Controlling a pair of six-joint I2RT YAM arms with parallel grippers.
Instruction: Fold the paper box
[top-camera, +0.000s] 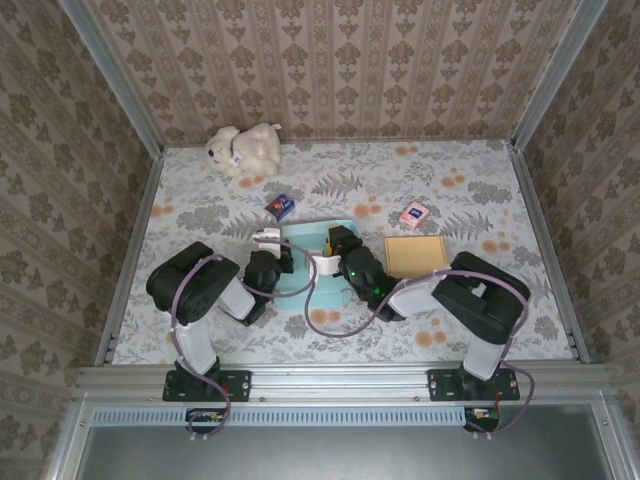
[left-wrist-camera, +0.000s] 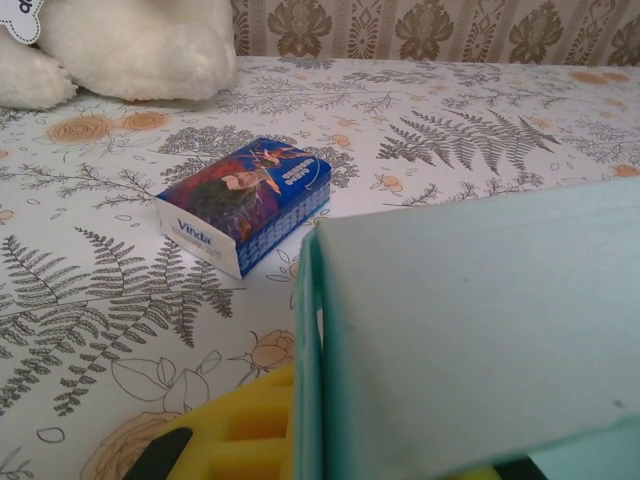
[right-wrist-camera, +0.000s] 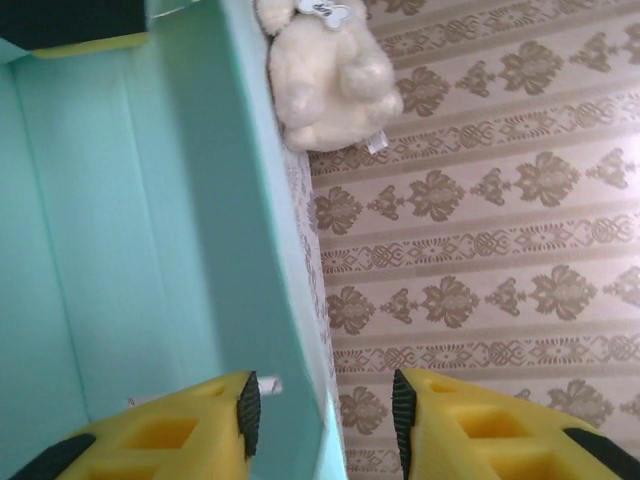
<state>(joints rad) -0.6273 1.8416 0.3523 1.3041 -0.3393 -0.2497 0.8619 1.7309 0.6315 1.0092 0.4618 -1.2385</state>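
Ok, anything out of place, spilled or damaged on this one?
Nothing spilled or damaged. The teal paper box is only half-formed, with some walls raised. The plush toy, blue tissue pack and pink pack lie apart from it, unrelated clutter rather than faults.

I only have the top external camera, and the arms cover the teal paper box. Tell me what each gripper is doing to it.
Observer: The left gripper is shut, seemingly on a wall edge of the teal paper box.
Operator: Report the right one.
Observer: The right gripper is open, its yellow fingers straddling another wall's edge without pinching it.
Operator: Say what lies ahead of the left wrist.
Observer: A blue rectangular tissue pack printed Vinda, apart from the box, with the white plush toy beyond it.
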